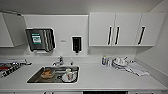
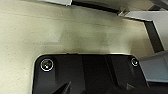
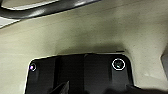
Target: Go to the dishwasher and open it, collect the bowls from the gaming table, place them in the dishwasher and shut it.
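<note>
I face a white kitchen counter (image 1: 105,77) with a steel sink (image 1: 53,74) set into it. The bowls and the gaming table are out of view. A dark strip (image 1: 105,92) runs under the counter's front edge; I cannot tell whether it belongs to the dishwasher. Both wrist views look down past the robot's dark plate onto pale floor (image 2: 62,32) (image 3: 100,32).
The sink holds an orange-brown item (image 1: 47,73) and a white cup (image 1: 68,74) under a tap (image 1: 59,60). A dish rack (image 1: 120,62), a bottle (image 1: 104,60) and a folded cloth (image 1: 138,68) sit on the right. White wall cabinets (image 1: 125,28), a towel dispenser (image 1: 40,39) and a soap dispenser (image 1: 76,44) hang above.
</note>
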You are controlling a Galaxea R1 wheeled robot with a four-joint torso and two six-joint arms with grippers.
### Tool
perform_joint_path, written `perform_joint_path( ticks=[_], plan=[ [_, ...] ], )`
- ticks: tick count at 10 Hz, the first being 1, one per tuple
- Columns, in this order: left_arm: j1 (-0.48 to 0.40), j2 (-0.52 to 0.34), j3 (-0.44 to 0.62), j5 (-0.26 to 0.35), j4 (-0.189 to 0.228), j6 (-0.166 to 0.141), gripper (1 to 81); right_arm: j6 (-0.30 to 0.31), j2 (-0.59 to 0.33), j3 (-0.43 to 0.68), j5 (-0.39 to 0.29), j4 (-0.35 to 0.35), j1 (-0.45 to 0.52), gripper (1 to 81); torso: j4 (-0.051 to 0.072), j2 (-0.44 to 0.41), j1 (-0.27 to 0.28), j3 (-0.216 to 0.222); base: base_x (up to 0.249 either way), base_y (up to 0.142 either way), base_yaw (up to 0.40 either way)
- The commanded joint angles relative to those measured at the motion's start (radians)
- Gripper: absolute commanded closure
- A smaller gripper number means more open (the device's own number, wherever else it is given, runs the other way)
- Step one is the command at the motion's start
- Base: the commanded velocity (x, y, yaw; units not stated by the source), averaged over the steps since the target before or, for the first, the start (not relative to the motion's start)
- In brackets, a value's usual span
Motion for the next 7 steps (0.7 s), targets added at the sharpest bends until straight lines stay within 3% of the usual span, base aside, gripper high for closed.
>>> perform_joint_path(
  ticks=[1,5,7],
  plan=[
    [-0.048,-0.007,0.003,0.03,0.005,0.004,1.0,-0.004,-0.012,0.007,-0.033,-0.015,0.072,1.0,0.0,0.0,0.0,0.001,-0.116,0.0,0.0],
    [-0.048,-0.007,0.003,0.03,0.005,0.004,1.0,-0.004,-0.012,0.007,-0.033,-0.015,0.075,1.0,0.0,-0.001,-0.002,0.001,-0.118,0.0,0.0],
    [-0.048,-0.006,0.003,0.031,0.007,0.004,1.0,-0.006,-0.011,0.007,-0.033,-0.015,0.073,1.0,0.0,-0.001,-0.003,0.001,-0.038,0.0,0.0]
  ],
)
